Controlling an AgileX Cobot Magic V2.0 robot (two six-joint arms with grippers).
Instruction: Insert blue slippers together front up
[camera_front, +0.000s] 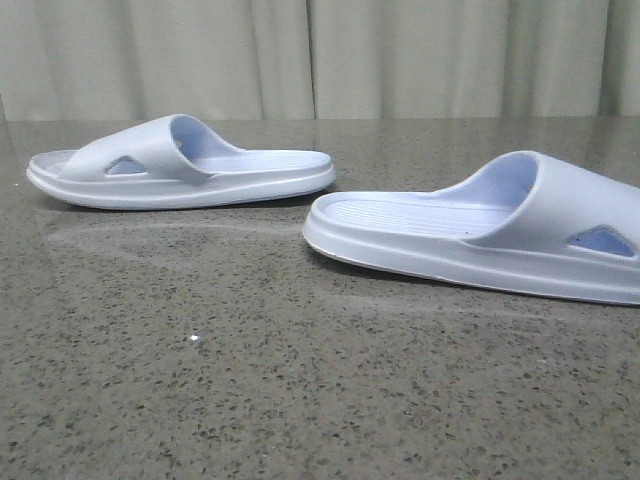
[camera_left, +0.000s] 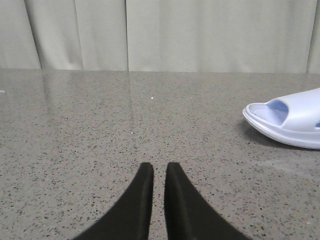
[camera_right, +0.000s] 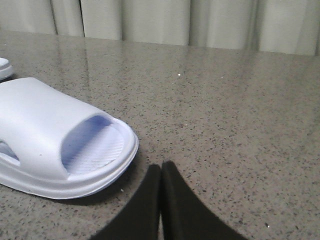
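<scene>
Front: two pale blue moulded foam slippers, left one (camera_front: 180, 165) & right one (camera_front: 480, 235), soles down, heels facing, apart on speckled grey stone table (camera_front: 250, 380); no arms seen.
L wrist: left gripper (camera_left: 159, 172) fingers nearly together, holding nothing.
R wrist: right gripper (camera_right: 161, 172) fingers touching, beside right slipper's toe.

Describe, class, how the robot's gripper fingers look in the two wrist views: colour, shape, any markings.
Both grippers show only two fingers each. The left gripper has plain black fingers, broad at the base and curving to narrow tips. The right gripper looks the same: black, smooth, tapered. No markings, cables or arms are visible.
</scene>
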